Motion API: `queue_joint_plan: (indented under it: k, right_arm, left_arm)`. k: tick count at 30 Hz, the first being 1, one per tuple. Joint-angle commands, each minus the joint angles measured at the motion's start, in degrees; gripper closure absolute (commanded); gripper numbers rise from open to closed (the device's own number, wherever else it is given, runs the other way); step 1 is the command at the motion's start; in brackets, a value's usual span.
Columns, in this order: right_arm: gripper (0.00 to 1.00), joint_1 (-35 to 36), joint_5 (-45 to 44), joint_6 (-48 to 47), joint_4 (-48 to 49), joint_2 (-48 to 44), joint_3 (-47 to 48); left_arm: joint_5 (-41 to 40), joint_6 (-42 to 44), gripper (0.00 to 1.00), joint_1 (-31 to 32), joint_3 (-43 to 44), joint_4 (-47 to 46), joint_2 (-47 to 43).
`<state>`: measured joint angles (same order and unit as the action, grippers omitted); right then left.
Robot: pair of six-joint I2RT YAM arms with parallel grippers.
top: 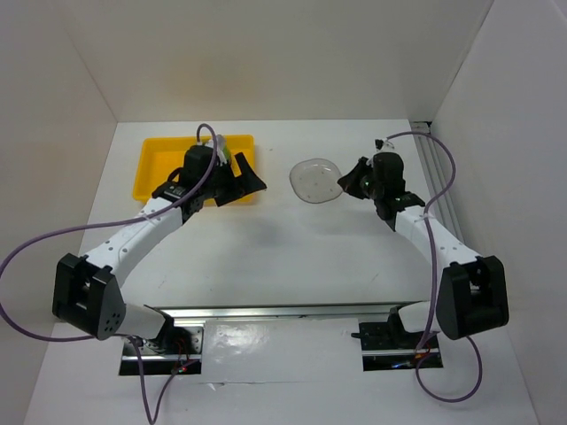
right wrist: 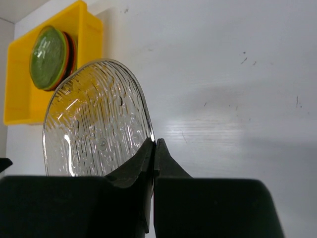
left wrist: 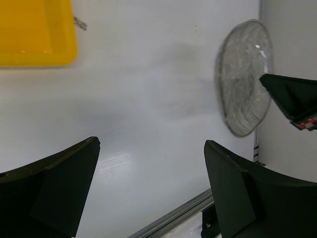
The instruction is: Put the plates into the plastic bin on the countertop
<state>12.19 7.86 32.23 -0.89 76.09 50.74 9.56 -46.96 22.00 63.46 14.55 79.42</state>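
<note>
Here, a translucent grey plate [top: 316, 180] is clamped by its rim in the right gripper [top: 344, 183] and held over the white countertop [top: 292, 257], apart from the yellow plastic bin [top: 151, 173]. The left gripper [top: 244, 183] is spread wide at the bin's right end. A lime green plate [right wrist: 47, 57] is seen inside the bin.

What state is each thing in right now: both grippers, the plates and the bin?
left gripper: open, holding nothing.
right gripper: shut on the rim of a plate.
translucent grey plate: gripped at its rim by the right gripper, outside the bin.
plastic bin: on the countertop, holding stacked plates.
lime green plate: in the bin, on top of the stack.
</note>
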Motion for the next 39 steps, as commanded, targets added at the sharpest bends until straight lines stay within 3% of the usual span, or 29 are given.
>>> queue_joint_plan:
  k: [1, 9, 11, 18, 20, 21, 22, 23, 24, 26, 27, 28, 34, 39]
  right_arm:
    - [1.00, 2.7, -2.4, -2.5, -2.3, -2.5, -0.6]
    - [1.00, 7.7, -1.9, -0.5, -1.2, -3.1, -0.6]
    - [1.00, 9.1, -2.7, 0.2, -1.2, -3.8, -1.1]
    - [1.00, 12.3, -3.3, 1.3, -1.8, -6.6, -2.1]
    - [1.00, 13.1, -3.3, 1.9, -1.8, -7.1, -2.8]
    - [1.00, 13.7, -3.3, 1.9, -1.8, -7.1, -2.8]
    - [1.00, 13.7, -3.3, 1.9, -1.8, -7.1, -3.4]
    - [1.00, 14.3, -3.3, 1.9, -1.8, -7.1, -3.4]
    - [0.91, 14.3, -3.3, 1.9, -1.8, -7.1, -3.4]
    - [0.60, 14.3, -3.3, 1.3, -1.0, -7.6, -4.2]
    - [0.37, 14.3, -4.9, 1.3, -0.4, -8.2, -4.8]
    - [0.00, 14.3, -5.8, 1.3, -0.4, -8.2, -4.8]
    - [0.00, 10.7, -11.0, 0.1, -2.1, -9.3, -9.9]
    - [0.00, 8.0, -8.7, -0.5, 1.1, -8.6, -15.3]
  left_arm:
    - [3.8, -1.8, 0.00, 1.7, 0.9, -8.1, 0.7]
    - [3.3, -4.8, 0.02, 5.1, 1.7, -10.1, 6.8]
    - [1.1, -5.4, 0.07, 5.7, 2.4, -9.2, 8.0]
    - [-1.9, -6.0, 0.40, 6.2, 3.4, -9.2, 11.0]
    - [-1.9, -6.0, 0.40, 6.2, 3.4, -9.7, 11.0]
    - [-2.5, -6.0, 0.46, 6.2, 4.0, -9.7, 11.0]
    - [-3.1, -6.0, 0.66, 6.2, 4.0, -9.1, 11.0]
    - [-3.1, -6.0, 0.74, 6.2, 4.8, -9.1, 11.5]
    - [-3.8, -6.0, 0.84, 6.2, 6.1, -7.9, 11.5]
    - [-6.2, -5.3, 1.00, 6.2, 8.1, -4.1, 12.2]
    - [-7.1, -5.3, 1.00, 6.2, 9.0, -3.0, 12.2]
    - [-8.5, -5.3, 1.00, 5.5, 9.6, -2.4, 12.2]
    - [-4.9, -2.5, 1.00, -6.9, 10.8, -1.9, 9.7]
    - [-1.8, 2.0, 1.00, -19.9, 14.3, -1.9, 12.2]
